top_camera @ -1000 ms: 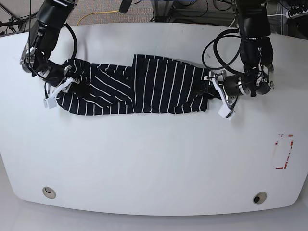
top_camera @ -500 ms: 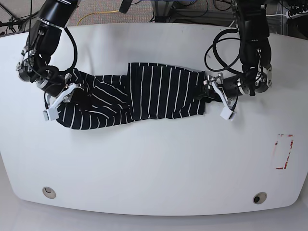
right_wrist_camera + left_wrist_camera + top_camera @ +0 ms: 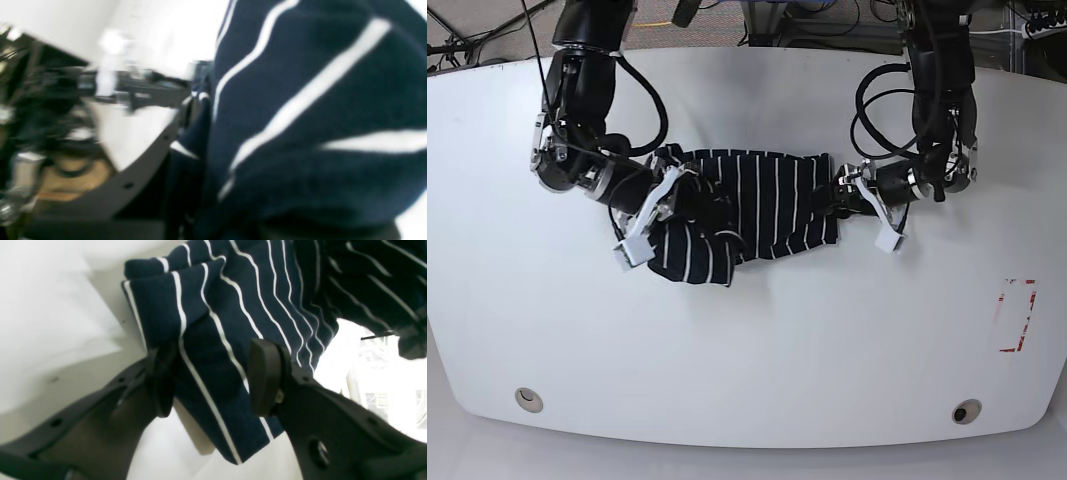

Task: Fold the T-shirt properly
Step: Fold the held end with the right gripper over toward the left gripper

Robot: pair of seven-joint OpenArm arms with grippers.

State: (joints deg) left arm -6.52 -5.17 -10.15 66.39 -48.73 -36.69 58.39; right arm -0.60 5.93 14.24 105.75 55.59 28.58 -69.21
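T-shirt (image 3: 747, 215) lies bunched mid-table (image 3: 747, 340), red-marked paper (image 3: 1017, 315) at 3 o'clock, left gripper (image 3: 213, 380) part open over it and right gripper (image 3: 672, 195) pinching its fabric.

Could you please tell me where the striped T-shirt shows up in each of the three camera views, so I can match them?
Base: the T-shirt lies bunched at the upper middle of the white table, between both arms.
Left wrist: it fills the upper middle and right, not held between the parted left end effector fingers.
Right wrist: it fills the right half, blurred and very close.
Shared landmark: its thin white stripes on dark fabric.
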